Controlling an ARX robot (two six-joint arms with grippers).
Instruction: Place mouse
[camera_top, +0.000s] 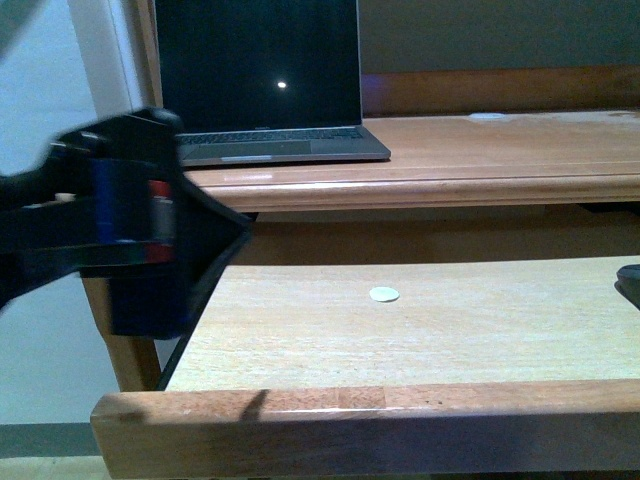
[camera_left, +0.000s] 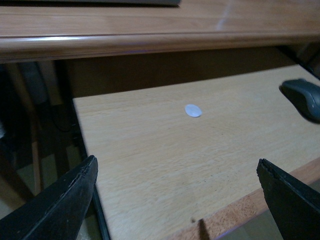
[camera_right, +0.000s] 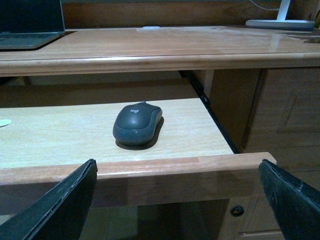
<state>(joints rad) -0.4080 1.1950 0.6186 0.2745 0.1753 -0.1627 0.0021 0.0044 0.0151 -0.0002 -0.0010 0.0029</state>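
The mouse (camera_right: 137, 123) is dark grey and domed. It rests on the pull-out wooden shelf (camera_right: 60, 135), near that shelf's right end. In the front view only the mouse's edge (camera_top: 629, 284) shows, at the far right; the left wrist view catches the mouse (camera_left: 304, 97) at the picture's border. My right gripper (camera_right: 177, 163) is open, in front of the shelf's front rail and short of the mouse, with nothing between its fingers. My left gripper (camera_left: 176, 162) is open and empty over the shelf's left front part. The left arm (camera_top: 120, 220) fills the left of the front view.
A small white round sticker (camera_top: 384, 294) lies near the shelf's middle. An open laptop (camera_top: 260, 80) with a dark screen stands on the desk top (camera_top: 500, 150) above. A white lamp base (camera_right: 272, 23) sits at the desk's far right, and a cabinet (camera_right: 280, 115) stands right of the shelf.
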